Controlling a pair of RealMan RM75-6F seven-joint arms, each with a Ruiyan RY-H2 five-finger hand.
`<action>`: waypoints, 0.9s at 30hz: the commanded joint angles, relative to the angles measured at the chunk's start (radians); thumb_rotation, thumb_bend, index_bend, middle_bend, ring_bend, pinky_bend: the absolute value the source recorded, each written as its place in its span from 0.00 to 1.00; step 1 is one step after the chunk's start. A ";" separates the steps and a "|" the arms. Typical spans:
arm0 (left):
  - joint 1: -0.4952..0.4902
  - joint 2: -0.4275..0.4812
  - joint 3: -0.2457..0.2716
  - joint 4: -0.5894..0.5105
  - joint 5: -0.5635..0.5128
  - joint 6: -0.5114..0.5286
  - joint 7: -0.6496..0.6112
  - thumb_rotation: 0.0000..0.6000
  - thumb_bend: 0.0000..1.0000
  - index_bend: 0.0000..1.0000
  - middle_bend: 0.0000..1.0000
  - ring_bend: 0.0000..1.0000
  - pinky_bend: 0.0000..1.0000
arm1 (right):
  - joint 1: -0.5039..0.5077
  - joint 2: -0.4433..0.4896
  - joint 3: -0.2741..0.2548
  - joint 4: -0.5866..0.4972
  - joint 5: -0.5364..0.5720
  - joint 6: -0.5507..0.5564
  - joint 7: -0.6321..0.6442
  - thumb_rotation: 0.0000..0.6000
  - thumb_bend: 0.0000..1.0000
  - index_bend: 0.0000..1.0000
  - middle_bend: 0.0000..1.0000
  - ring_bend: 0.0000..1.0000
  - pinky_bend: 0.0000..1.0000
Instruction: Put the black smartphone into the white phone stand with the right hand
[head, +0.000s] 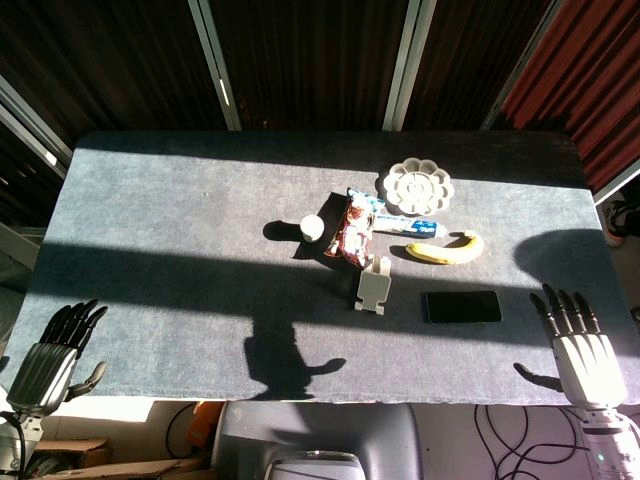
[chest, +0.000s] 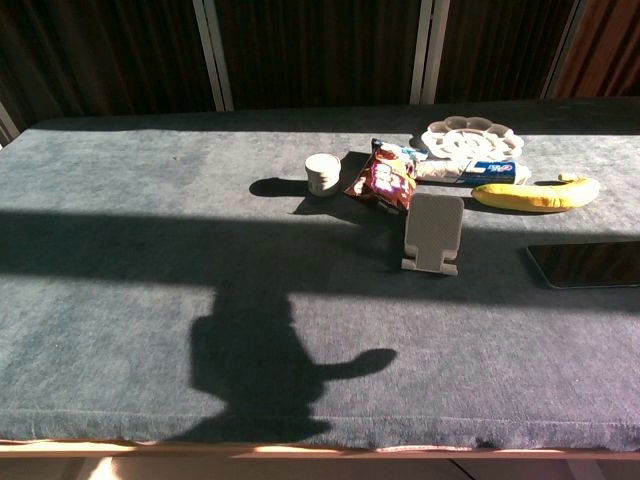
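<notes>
While lying flat on the tabletop (head: 180, 200), black smartphone (head: 462, 306) with long axis running 9 to 3 o'clock, just at 3 o'clock of white phone stand (head: 375, 285). At 12 o'clock: small white cup (head: 312, 228), snack bag (head: 354, 229), banana (head: 447, 249), flower-shaped dish (head: 417, 187). Left hand (head: 55, 355) and right hand (head: 577, 340) at near edge, fingers apart, holding nothing.

Right hand (head: 583, 352) sits at the table's (head: 150, 220) near right corner with bare cloth between it and the black smartphone (head: 462, 306). The white phone stand (head: 374, 285) is just left of that. Behind crowd the banana (head: 446, 249), snack bag (head: 353, 233) and palette dish (head: 417, 187).
</notes>
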 joint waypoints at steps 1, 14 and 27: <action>-0.003 0.000 -0.001 0.000 -0.001 -0.003 0.000 1.00 0.35 0.00 0.00 0.00 0.06 | -0.001 0.000 0.002 0.001 0.006 -0.001 0.002 1.00 0.17 0.00 0.00 0.00 0.00; -0.001 0.016 0.002 0.012 0.010 0.010 -0.054 1.00 0.35 0.00 0.00 0.00 0.06 | 0.172 -0.019 0.073 0.094 0.176 -0.338 0.035 1.00 0.17 0.00 0.00 0.00 0.00; -0.002 0.009 -0.001 0.007 0.001 0.004 -0.033 1.00 0.36 0.00 0.00 0.00 0.06 | 0.395 -0.179 0.039 0.417 0.103 -0.631 0.230 1.00 0.17 0.32 0.21 0.02 0.08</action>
